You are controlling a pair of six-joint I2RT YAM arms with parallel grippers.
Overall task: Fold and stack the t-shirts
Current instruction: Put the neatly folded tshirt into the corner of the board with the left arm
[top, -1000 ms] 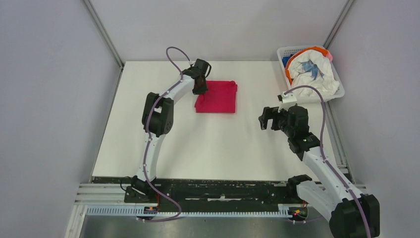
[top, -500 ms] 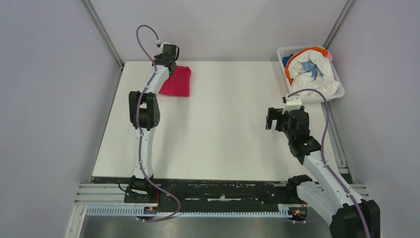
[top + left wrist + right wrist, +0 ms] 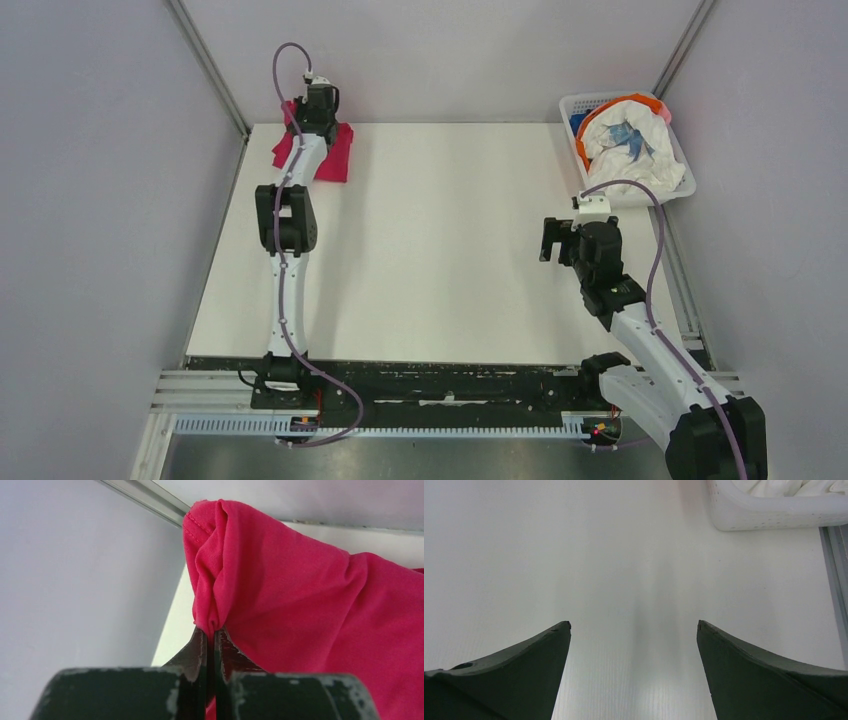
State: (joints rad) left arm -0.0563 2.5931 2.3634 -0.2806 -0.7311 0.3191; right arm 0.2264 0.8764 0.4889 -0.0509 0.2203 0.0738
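The magenta-red t-shirt [image 3: 335, 155] hangs from my left gripper at the far left corner of the table [image 3: 440, 260], against the back wall. My left gripper [image 3: 312, 118] is shut on a bunched fold of it; the left wrist view shows the cloth [image 3: 300, 605] pinched between the closed jaws. The white t-shirt with blue print [image 3: 630, 145] lies in the white basket [image 3: 578, 105] at the far right, over orange and blue cloth. My right gripper [image 3: 553, 240] hangs open and empty above the bare table, near the basket's front; its wrist view shows the basket's corner [image 3: 744, 515].
Grey walls and metal frame posts close in the table on the left, back and right. A metal rail [image 3: 835, 575] runs along the table's right edge. The arms' bases stand on a black rail at the near edge.
My left gripper has dragged the magenta-red t-shirt from the back middle of the table leftward into the far left corner. My right gripper has shifted slightly right.
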